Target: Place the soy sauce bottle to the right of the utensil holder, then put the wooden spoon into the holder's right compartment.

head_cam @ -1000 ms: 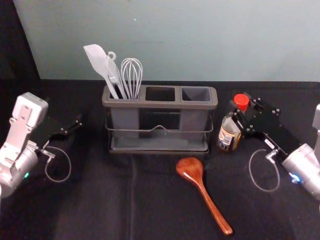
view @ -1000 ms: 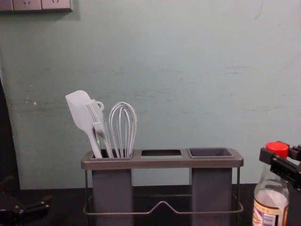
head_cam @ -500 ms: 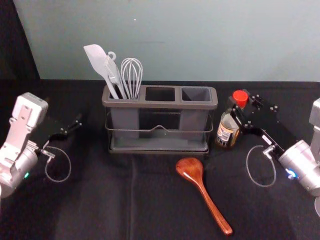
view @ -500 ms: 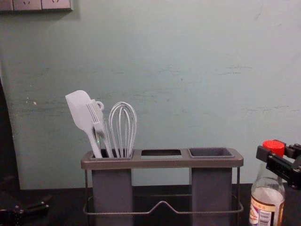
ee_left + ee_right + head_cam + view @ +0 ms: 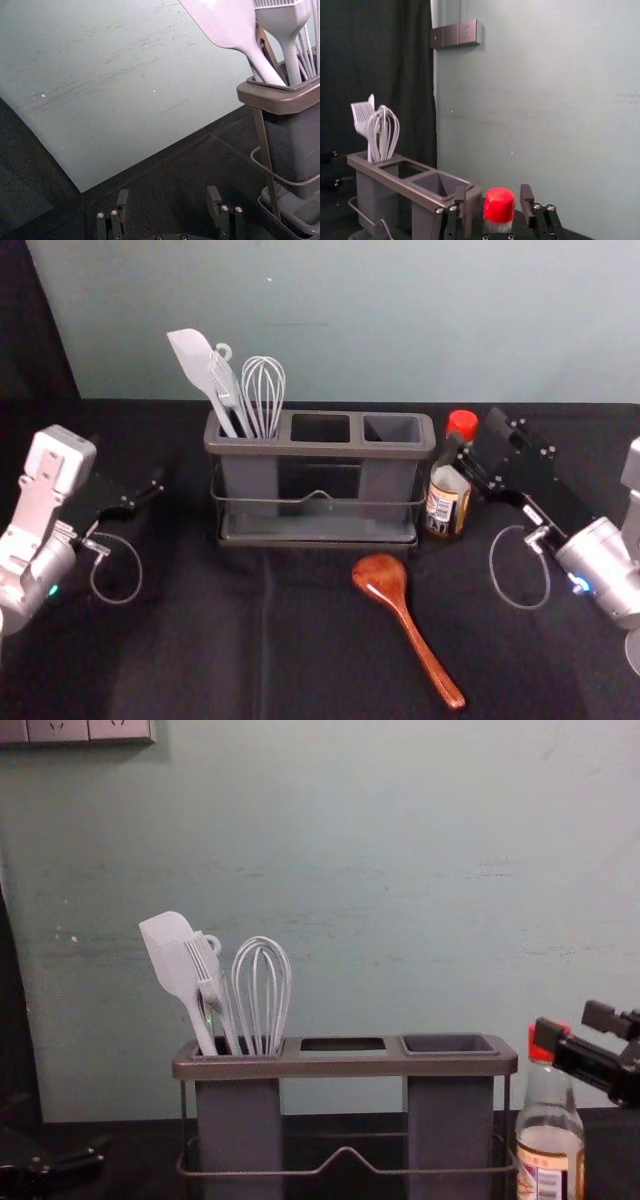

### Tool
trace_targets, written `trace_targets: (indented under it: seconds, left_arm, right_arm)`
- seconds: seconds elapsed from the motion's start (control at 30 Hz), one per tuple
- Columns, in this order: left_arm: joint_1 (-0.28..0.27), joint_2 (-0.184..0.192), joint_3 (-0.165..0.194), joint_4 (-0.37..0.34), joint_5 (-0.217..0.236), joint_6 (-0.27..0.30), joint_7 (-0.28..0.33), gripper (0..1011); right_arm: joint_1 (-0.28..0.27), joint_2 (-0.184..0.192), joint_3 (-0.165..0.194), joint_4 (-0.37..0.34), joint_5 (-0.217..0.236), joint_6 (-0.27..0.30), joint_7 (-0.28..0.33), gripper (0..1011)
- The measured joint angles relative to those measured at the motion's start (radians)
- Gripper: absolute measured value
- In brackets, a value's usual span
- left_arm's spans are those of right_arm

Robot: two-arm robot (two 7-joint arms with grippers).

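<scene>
The soy sauce bottle (image 5: 446,502) stands upright just right of the utensil holder (image 5: 318,530). My right gripper (image 5: 474,432) is at its red cap (image 5: 462,424). In the right wrist view, the open fingers of the right gripper (image 5: 494,194) stand apart with gaps on both sides of the red cap (image 5: 499,205). The wooden spoon (image 5: 408,625) lies on the dark cloth in front of the holder, bowl toward it. The holder's right compartment (image 5: 392,428) holds nothing. Parked at the left, my left gripper (image 5: 135,480) is open; its wrist view shows the left gripper (image 5: 168,194) with nothing between its fingers.
A white spatula (image 5: 190,355), a brush and a whisk (image 5: 263,390) stand in the holder's left compartment and rise above its rim. Behind the table is a pale green wall (image 5: 400,320). Cables loop beside both wrists.
The bottle has moved left, closer to the holder, along with my right gripper. The right gripper's fingers have spread away from the cap. The left arm, holder and spoon are unmoved.
</scene>
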Motion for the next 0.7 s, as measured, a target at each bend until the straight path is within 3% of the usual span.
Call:
trace_targets:
  seconds: [0.37, 0.7]
  left_arm:
    - [0.000, 0.000, 0.000, 0.000, 0.000, 0.000, 0.000, 1000]
    - [0.000, 0.000, 0.000, 0.000, 0.000, 0.000, 0.000, 1000]
  right_arm:
    - [-0.064, 0.010, 0.032, -0.116, -0.020, -0.002, -0.043, 985]
    - [-0.122, 0.015, 0.044, -0.208, -0.049, 0.035, -0.077, 1002]
